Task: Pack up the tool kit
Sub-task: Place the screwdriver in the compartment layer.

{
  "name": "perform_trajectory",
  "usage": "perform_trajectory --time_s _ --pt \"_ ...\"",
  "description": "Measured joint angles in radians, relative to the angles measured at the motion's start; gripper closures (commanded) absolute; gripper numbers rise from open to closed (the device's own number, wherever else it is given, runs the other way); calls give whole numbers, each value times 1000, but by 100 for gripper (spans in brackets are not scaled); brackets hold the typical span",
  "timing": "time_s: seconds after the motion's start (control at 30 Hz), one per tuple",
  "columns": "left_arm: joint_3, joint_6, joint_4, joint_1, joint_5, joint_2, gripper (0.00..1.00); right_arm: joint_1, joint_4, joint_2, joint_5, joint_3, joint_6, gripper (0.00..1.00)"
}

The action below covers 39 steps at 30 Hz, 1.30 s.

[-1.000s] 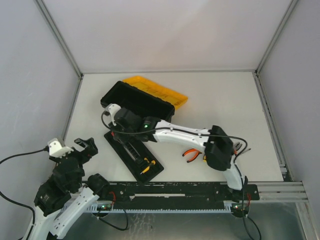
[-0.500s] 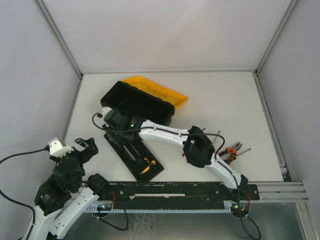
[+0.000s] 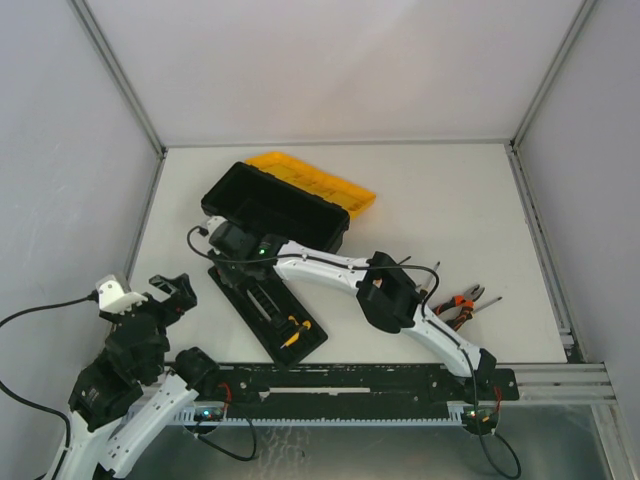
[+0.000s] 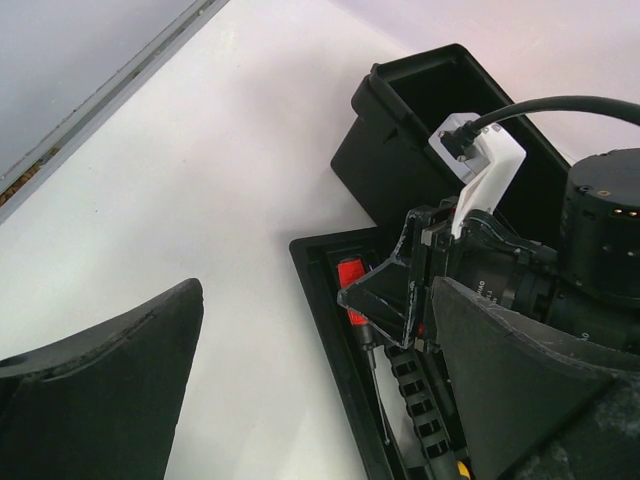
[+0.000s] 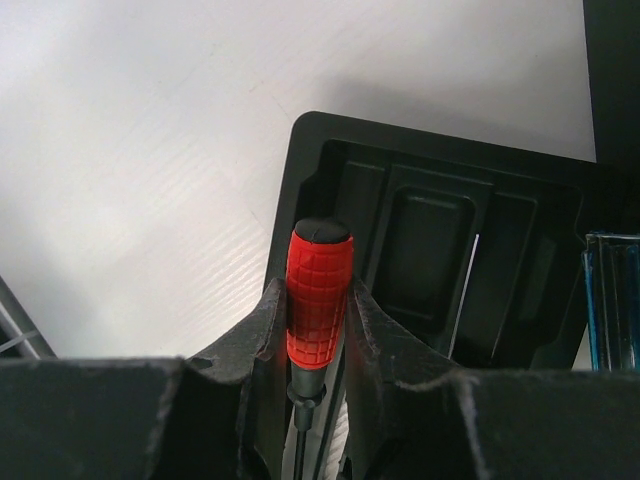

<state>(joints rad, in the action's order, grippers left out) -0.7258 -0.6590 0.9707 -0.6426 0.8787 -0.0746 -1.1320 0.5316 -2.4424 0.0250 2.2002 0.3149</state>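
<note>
mid-pack, placing a screwdriver. finds the toolbox [image 3: 275,205] open at back left, yellow lid [image 3: 320,182] laid back behind it, inner tray [image 3: 270,312] out on the table just in front. shows the left gripper [image 3: 170,292] well apart at near left, jaws wide, empty. has the right gripper [image 5: 318,300] over the tray's far end, clamped on a red-handled screwdriver [image 5: 319,285]. calls next, likely, for lowering it lengthwise into a tray slot, then letting go. leaves the pliers [image 3: 458,305] on the table at right to fetch.
</note>
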Motion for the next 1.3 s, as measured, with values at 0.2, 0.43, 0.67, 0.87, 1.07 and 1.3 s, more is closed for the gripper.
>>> perform_trajectory --time_s 0.2,0.43,0.67,0.87,1.07,1.3 --pt "0 1 -4 0 0 0 0 11 -5 -25 1 16 8 85" --pt "0 8 -6 0 -3 0 0 17 -13 -33 0 29 33 60" --pt "0 16 -17 0 -19 0 0 18 -14 -33 -19 35 41 66" --pt "0 16 -18 0 -20 0 0 20 8 -20 -34 31 40 62" --pt "0 16 -19 0 -21 0 0 -7 -10 293 84 -280 3 57" --pt "0 16 -19 0 -21 0 0 -6 -134 894 338 -768 60 51"
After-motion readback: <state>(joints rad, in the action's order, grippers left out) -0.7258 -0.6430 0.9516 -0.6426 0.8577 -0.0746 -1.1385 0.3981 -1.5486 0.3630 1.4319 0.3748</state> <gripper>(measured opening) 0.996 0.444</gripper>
